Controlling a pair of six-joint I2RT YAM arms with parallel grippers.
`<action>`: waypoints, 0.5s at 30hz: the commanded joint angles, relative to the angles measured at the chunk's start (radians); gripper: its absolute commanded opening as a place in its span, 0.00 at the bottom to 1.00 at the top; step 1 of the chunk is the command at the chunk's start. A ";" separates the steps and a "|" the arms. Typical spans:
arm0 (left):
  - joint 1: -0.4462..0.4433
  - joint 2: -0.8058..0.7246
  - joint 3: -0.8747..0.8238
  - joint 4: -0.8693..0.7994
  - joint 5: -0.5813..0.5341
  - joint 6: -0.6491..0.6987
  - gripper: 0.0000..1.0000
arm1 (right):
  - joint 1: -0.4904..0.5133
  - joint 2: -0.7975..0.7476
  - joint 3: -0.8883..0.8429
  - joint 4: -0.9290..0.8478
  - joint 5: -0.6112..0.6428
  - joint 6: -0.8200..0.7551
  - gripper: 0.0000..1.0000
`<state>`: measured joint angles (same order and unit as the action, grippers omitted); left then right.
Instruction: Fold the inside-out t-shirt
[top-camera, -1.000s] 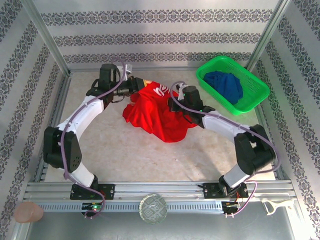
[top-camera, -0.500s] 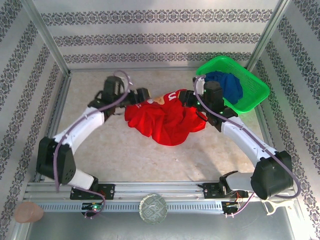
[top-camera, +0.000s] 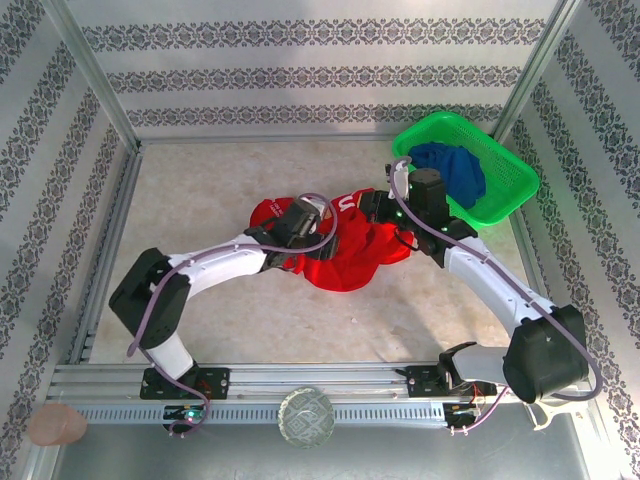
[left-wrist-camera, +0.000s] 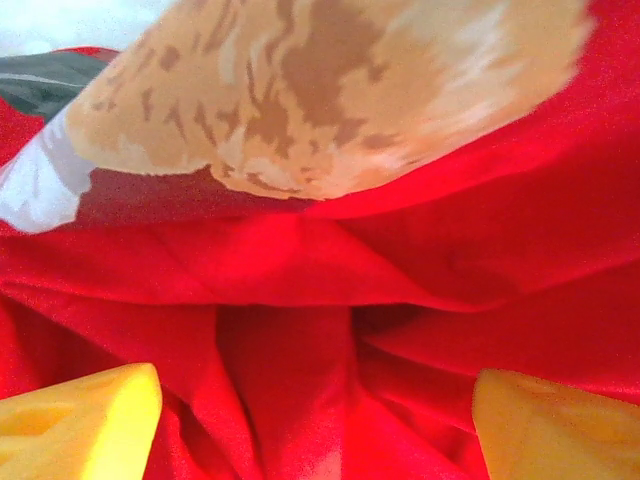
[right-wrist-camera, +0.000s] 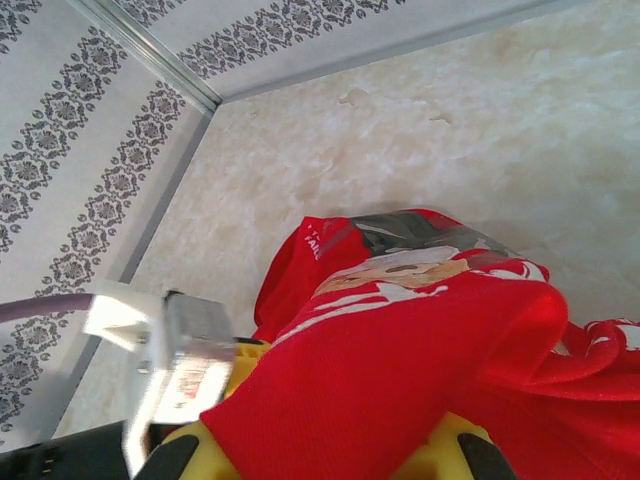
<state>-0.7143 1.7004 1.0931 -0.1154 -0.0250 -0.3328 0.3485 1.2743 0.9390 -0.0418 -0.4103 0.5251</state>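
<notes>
Inside-out t-shirt (top-camera: 345, 262) pinched by right tool (top-camera: 375, 207), left tool (left-wrist-camera: 315, 395) agape; basket (top-camera: 509, 205) holds blue garment (top-camera: 452, 170).

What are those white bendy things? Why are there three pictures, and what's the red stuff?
They are two robot arms bolted to a table. Each ends in a gripper: two fingers that pinch. One picture looks down from above; the other two come from small cameras on the wrists, so yellow fingertips show up close. The red stuff is a crumpled t-shirt. The right gripper is pinching a bunch of it. The left gripper is open, right over the cloth. A green basket at the back right holds a dark blue garment.
</notes>
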 joint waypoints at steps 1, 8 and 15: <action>-0.014 0.035 0.055 0.005 -0.095 0.114 0.82 | -0.012 -0.027 -0.010 0.004 -0.025 0.005 0.00; -0.013 0.163 0.179 -0.038 -0.274 0.184 0.81 | -0.016 -0.053 -0.020 -0.006 -0.036 0.013 0.00; -0.004 0.298 0.316 -0.025 -0.218 0.263 0.68 | -0.016 -0.074 -0.040 0.005 -0.041 0.035 0.00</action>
<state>-0.7139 1.9610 1.3605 -0.1234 -0.2466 -0.1329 0.3420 1.2274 0.9161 -0.0570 -0.4286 0.5457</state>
